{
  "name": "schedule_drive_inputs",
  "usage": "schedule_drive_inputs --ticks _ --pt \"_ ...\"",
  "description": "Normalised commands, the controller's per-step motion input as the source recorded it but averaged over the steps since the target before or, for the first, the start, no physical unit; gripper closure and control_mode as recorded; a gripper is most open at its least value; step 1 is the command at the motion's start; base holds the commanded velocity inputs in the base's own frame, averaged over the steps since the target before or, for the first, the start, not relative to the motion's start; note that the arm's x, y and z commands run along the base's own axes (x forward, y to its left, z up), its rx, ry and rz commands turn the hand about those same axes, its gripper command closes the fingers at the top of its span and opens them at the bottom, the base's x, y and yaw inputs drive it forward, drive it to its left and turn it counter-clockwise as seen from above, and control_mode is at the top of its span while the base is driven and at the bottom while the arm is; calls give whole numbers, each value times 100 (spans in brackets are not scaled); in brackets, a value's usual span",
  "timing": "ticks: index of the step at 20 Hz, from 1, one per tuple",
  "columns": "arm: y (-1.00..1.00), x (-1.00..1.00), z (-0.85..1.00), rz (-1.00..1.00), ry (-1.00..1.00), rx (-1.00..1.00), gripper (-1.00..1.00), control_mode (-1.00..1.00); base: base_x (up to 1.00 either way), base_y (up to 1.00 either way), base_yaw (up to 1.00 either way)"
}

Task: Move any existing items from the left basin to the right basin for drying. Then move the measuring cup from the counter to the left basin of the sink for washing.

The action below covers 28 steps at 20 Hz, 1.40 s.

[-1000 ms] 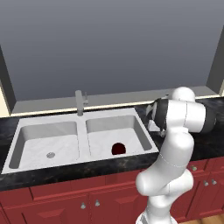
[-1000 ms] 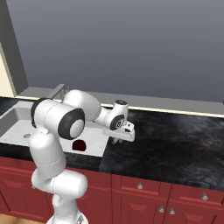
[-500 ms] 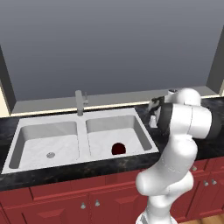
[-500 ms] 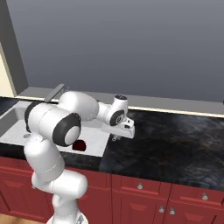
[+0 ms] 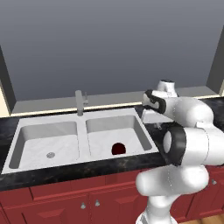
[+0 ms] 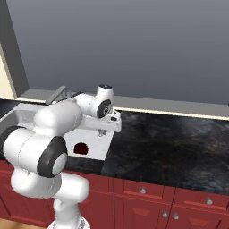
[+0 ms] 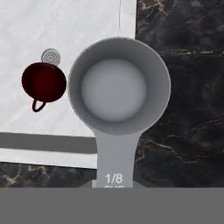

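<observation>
The measuring cup (image 7: 119, 87), a grey metal bowl with a "1/8" mark on its handle, hangs close under the hand, its handle running down between the hidden fingertips. My gripper (image 6: 103, 132) is shut on it, above the rim between the right basin (image 5: 114, 127) and the black counter (image 6: 170, 143). A dark red rounded cup (image 5: 117, 148) lies in the right basin near its drain (image 7: 50, 56). The left basin (image 5: 43, 141) holds nothing but its steel drain (image 5: 50, 155).
A grey faucet (image 5: 79, 102) stands behind the divider between the two basins. A pale window sill (image 6: 179, 107) runs along the back of the counter. Red cabinets (image 6: 147, 192) lie below. The arm's own elbow (image 5: 192, 144) bulks over the counter's right side.
The hand has swung left from over the counter toward the sink's right rim, carrying the measuring cup. The dark red cup has stayed in the right basin.
</observation>
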Motion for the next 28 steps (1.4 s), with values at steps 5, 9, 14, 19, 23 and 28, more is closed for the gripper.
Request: schedule_drive_inputs --ticks 5,9,14,19,23,28 --pt "100 -52 50 35 0 0 100 -100 0 0 0" --pt "100 -55 45 36 0 0 100 -100 0 0 0" --pt "100 -41 41 37 3 0 100 -100 0 0 0" --pt "100 -24 17 38 5 0 100 -100 0 0 0" --pt "100 -2 0 32 0 0 100 -100 0 0 0" --pt "87 18 0 28 0 0 100 -100 0 0 0"
